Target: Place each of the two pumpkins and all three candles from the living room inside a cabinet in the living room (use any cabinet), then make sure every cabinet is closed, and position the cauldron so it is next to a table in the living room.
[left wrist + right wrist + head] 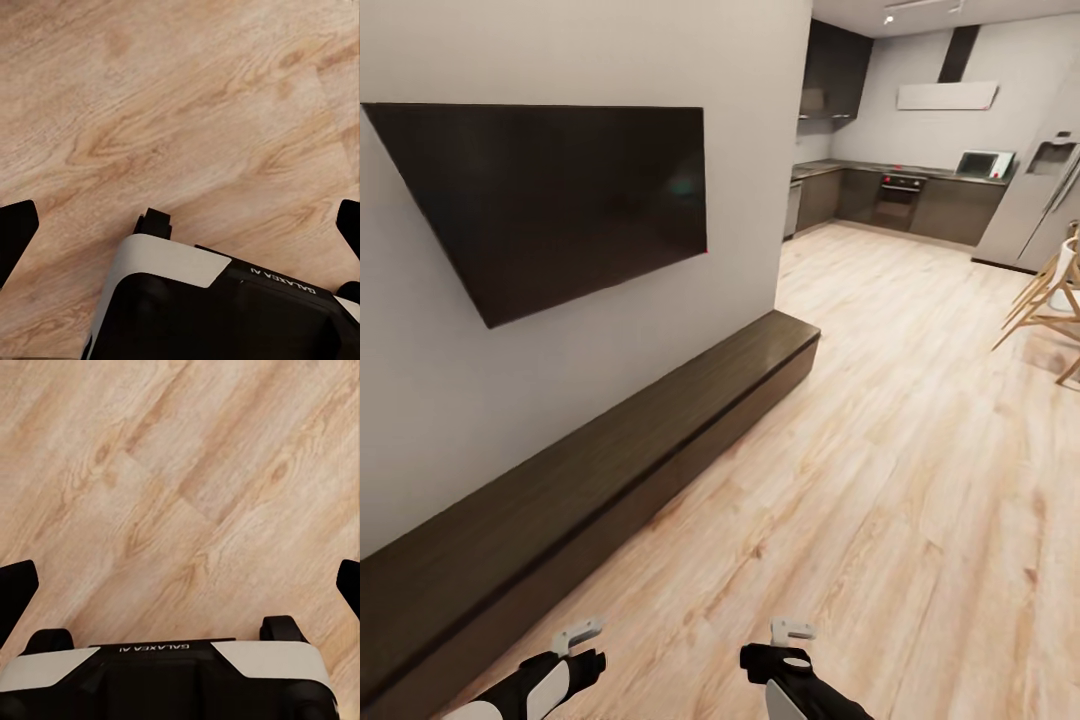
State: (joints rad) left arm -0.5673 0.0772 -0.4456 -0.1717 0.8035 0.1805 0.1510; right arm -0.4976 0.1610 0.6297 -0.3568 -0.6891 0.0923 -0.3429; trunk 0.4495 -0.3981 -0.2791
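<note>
Both grippers, left and right, are hanging empty with fingers spread apart over the wood floor. Beside them the cabinet is sitting closed along the wall, beneath the television.

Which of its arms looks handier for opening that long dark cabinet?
Probably the left: the left gripper hangs nearer the cabinet along the wall, while the right gripper sits farther out over the floor. Both look open and empty.

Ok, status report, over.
Left claw open, right claw open, both empty over wood floor. Cabinet shut along the wall. Path clear.
</note>
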